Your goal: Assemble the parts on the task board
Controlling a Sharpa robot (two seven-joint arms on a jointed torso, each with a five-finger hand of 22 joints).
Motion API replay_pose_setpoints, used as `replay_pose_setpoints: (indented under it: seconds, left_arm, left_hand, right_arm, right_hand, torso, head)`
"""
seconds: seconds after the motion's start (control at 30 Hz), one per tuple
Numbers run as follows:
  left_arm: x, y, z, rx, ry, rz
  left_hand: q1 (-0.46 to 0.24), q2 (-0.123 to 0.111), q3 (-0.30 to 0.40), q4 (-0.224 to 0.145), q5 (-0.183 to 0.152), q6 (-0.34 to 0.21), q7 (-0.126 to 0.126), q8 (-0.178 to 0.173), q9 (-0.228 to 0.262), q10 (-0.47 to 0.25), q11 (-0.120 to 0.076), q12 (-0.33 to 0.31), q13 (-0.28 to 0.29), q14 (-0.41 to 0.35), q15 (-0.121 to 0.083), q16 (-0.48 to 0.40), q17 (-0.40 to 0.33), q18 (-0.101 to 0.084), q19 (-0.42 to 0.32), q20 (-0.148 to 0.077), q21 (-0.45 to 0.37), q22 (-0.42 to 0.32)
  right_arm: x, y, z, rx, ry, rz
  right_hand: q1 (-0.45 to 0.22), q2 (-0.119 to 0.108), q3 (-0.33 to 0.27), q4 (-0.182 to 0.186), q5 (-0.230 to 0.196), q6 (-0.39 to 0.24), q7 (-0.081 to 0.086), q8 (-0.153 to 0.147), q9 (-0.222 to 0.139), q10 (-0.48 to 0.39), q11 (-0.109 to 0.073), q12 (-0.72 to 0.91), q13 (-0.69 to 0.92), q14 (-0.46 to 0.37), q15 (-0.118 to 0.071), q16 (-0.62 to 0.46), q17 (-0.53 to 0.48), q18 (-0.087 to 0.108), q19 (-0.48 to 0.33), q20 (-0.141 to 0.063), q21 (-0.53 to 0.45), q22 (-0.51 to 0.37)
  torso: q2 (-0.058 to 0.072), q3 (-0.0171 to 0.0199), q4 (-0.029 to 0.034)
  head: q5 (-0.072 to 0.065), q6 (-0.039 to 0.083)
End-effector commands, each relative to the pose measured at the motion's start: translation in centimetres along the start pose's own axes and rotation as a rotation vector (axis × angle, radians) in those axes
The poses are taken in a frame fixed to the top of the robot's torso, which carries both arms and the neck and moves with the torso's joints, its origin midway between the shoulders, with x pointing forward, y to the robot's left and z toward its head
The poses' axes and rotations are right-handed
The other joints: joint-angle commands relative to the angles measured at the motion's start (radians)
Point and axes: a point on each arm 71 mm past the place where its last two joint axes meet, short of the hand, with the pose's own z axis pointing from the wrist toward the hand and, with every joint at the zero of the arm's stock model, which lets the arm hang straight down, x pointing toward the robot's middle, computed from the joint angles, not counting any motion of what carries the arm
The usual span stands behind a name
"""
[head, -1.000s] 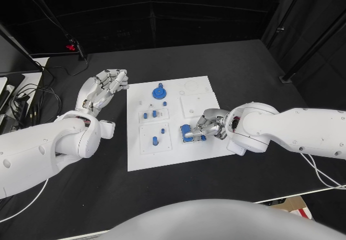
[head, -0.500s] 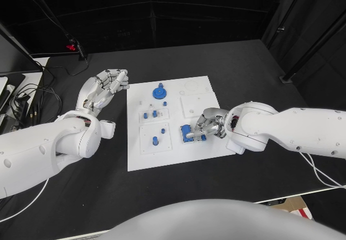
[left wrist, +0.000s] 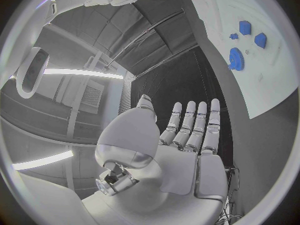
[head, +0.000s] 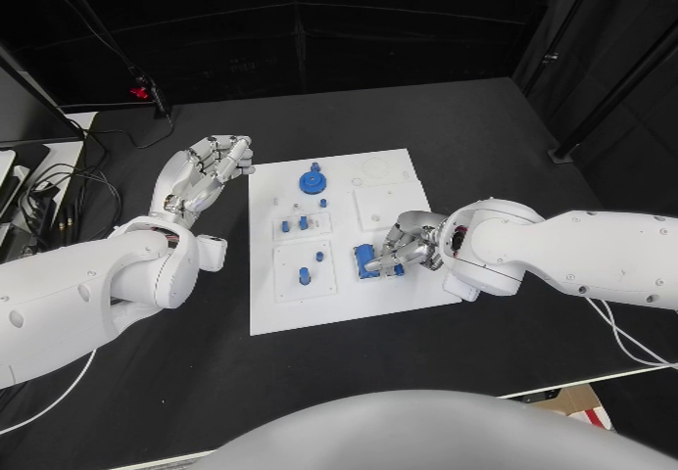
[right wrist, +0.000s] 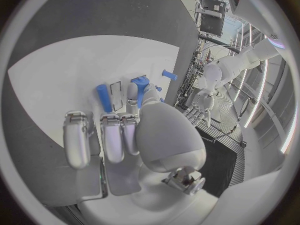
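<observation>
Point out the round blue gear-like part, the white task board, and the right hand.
Round blue gear-like part [head: 311, 181], head view, its centre.
White task board [head: 275, 311], head view, bare near corner.
Right hand [head: 405, 242], head view, middle of the hand, over blue parts.

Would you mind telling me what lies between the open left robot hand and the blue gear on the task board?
In the head view, only bare black table and the board's white edge separate the left robot hand from the blue gear.

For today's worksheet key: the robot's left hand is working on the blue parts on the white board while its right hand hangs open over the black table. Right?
No, the sides are swapped. In the head view the right hand is at the blue parts on the white board; the left hand hangs open over the black table.
</observation>
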Motion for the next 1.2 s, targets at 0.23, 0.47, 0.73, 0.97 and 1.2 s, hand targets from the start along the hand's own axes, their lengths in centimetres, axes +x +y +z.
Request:
replay_pose_setpoints:
  seconds: [0.23,0.47,0.73,0.97,1.2]
  left_arm:
    - [0.1,-0.4,0.1,0.043,0.008,-0.007]
    - [0.1,-0.4,0.1,0.042,0.008,-0.007]
    - [0.1,-0.4,0.1,0.042,0.01,-0.009]
    - [0.1,-0.4,0.1,0.04,0.009,-0.009]
    - [0.0,-0.3,0.0,0.04,0.009,-0.009]
  left_hand:
    - [0.007,0.0,-0.006,0.001,0.006,-0.01,0.141,0.004,-0.001,-0.006,0.001,0.005,-0.001,-0.006,-0.003,0.005,-0.001,-0.016,0.0,0.003,0.0,-0.001]
    - [0.007,0.0,-0.006,0.001,0.006,-0.01,0.141,0.004,-0.001,-0.006,0.001,0.005,-0.001,-0.006,-0.003,0.005,-0.001,-0.016,0.0,0.003,0.0,-0.001]
    - [0.008,0.001,-0.006,0.001,0.008,-0.01,0.141,0.006,-0.002,-0.007,0.001,0.006,-0.003,-0.006,-0.003,0.006,-0.003,-0.016,0.0,0.003,0.0,-0.001]
    - [0.008,0.001,-0.006,0.001,0.008,-0.01,0.141,0.006,-0.002,-0.007,0.001,0.006,-0.003,-0.006,-0.003,0.006,-0.003,-0.016,0.0,0.003,0.0,-0.001]
    - [0.008,0.001,-0.006,0.001,0.008,-0.01,0.141,0.006,-0.002,-0.007,0.001,0.006,-0.003,-0.006,-0.003,0.006,-0.003,-0.016,0.0,0.003,0.0,-0.001]
  right_arm:
    - [0.2,0.1,0.2,0.008,0.007,-0.032]
    - [0.1,0.2,0.4,0.008,-0.001,-0.033]
    - [0.0,0.3,0.6,0.006,-0.014,-0.026]
    - [-0.1,0.2,0.5,-0.001,-0.026,-0.018]
    - [-1.1,0.1,-1.1,-0.111,-0.133,0.053]
  right_hand:
    - [0.086,0.038,0.029,-0.028,0.019,-0.013,-0.004,0.003,0.01,0.108,-0.014,-0.006,0.253,0.105,-0.011,0.002,0.263,-0.007,0.106,-0.01,0.003,0.263]
    - [0.084,0.044,0.033,-0.025,0.022,-0.013,-0.002,0.003,0.012,0.108,-0.013,-0.006,0.253,0.105,-0.011,0.002,0.263,-0.007,0.106,-0.01,0.003,0.263]
    - [0.072,0.055,0.04,-0.009,0.042,-0.014,0.0,0.001,0.016,0.108,-0.011,-0.006,0.253,0.105,-0.01,0.002,0.263,-0.007,0.106,-0.01,0.003,0.263]
    - [0.076,0.054,0.043,-0.011,0.047,-0.015,-0.001,0.001,0.017,0.108,-0.012,-0.006,0.253,0.105,-0.01,0.002,0.263,-0.007,0.106,-0.01,0.003,0.263]
    - [0.032,0.005,0.011,0.02,0.072,-0.026,0.008,-0.009,0.022,0.108,-0.005,-0.006,0.253,0.105,-0.009,0.002,0.263,-0.007,0.106,-0.009,0.003,0.263]
  torso:
    - [-0.001,0.001,0.0001]
    - [0.0,0.0002,0.0]
    - [0.0,0.0012,0.0015]
    - [0.0,0.0004,0.0006]
    - [-0.001,0.0009,-0.0001]
  head:
    - [-0.005,0.0]
    - [-0.006,0.0]
    - [-0.007,0.0]
    - [-0.007,0.0]
    - [-0.005,0.0]
